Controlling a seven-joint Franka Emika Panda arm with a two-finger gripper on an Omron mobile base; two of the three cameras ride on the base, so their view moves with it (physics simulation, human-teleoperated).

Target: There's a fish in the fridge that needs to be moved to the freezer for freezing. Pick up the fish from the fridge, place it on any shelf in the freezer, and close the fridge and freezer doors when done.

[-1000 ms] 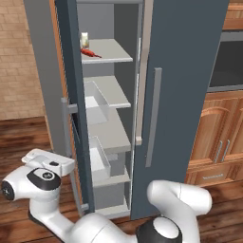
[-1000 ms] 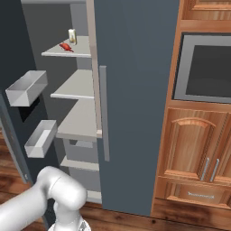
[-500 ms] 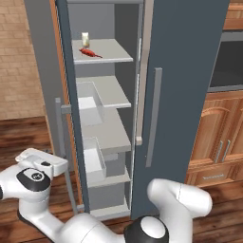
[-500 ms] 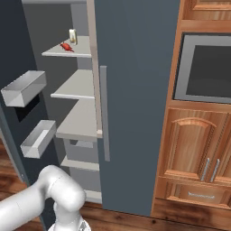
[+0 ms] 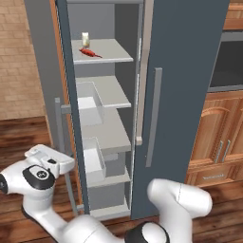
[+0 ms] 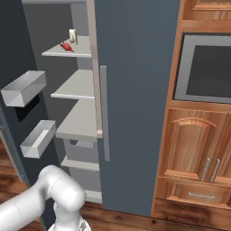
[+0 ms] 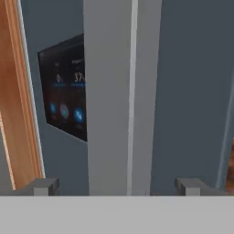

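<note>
Change: the freezer door (image 5: 66,114) has swung wider than a second ago; its bins (image 6: 23,88) sit further out from the shelves, and the arm has followed it out.
Gripper (image 7: 116,185): jaws spread wide, one tip on each side of the door's grey bar handle (image 7: 116,91), gripping nothing; contact with the bar can't be judged from this close.
Black panel (image 7: 64,98): on the door face just beside the handle, blue lights lit.
Freezer (image 5: 102,142): open, light-grey shelves behind the door; clear bins (image 5: 90,102) at the shelves' left.
Red item (image 5: 89,52): possibly the fish, on the top freezer shelf beside a small pale jar (image 5: 85,38).
Fridge door (image 5: 180,95): closed, right of the freezer door.
Wooden cabinets (image 6: 198,158): right of the fridge door.
</note>
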